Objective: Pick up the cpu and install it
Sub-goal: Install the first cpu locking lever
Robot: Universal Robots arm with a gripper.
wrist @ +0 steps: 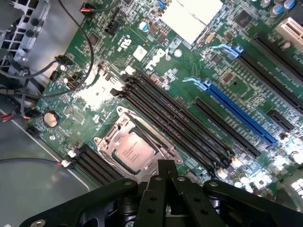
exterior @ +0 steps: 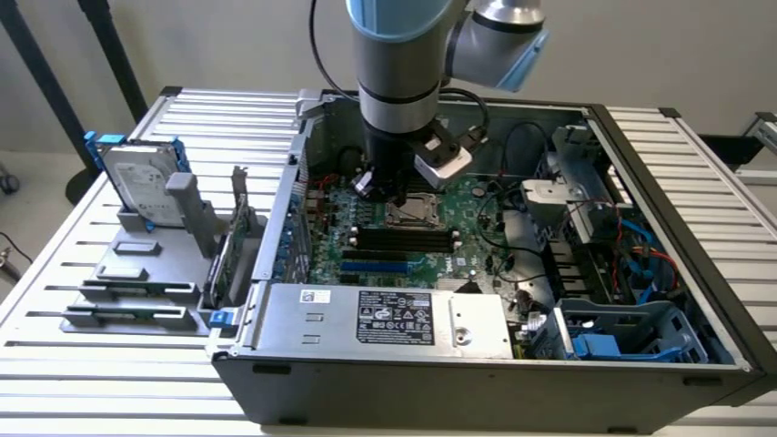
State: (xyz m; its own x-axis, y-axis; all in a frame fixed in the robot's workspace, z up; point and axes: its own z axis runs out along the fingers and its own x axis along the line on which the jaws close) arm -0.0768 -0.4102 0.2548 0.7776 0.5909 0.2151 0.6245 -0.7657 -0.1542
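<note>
Silver slats make up the table (exterior: 73,273) under everything. Going from the exterior view's left, a grey rack (exterior: 140,273) sits on the table beside the open computer case (exterior: 486,364), and a silver hard drive (exterior: 140,177) in a blue frame stands upright in that rack, well apart from the case. Inside the case lies the green motherboard (exterior: 401,246), with black memory slots (exterior: 395,238) running across its middle. The robot arm (exterior: 401,64) reaches down into the case over the board, and its claw (exterior: 391,187) hangs just above the metal-framed socket (exterior: 419,211).

In the wrist view the cpu (wrist: 134,152), a small square chip with a grey metal top, already lies flat inside the socket (wrist: 137,149), ringed by the socket's metal frame. The claw (wrist: 165,165) is closed, its black fingertips (wrist: 165,170) pressed together and gripping nothing; their tips sit close beside the socket's edge, whether touching it cannot be told. Beyond the socket run the memory slots (wrist: 175,118), then a long blue slot (wrist: 241,113). Black cables (exterior: 510,155) loop over the board on the exterior view's right, beside blue plastic brackets (exterior: 601,344).
</note>
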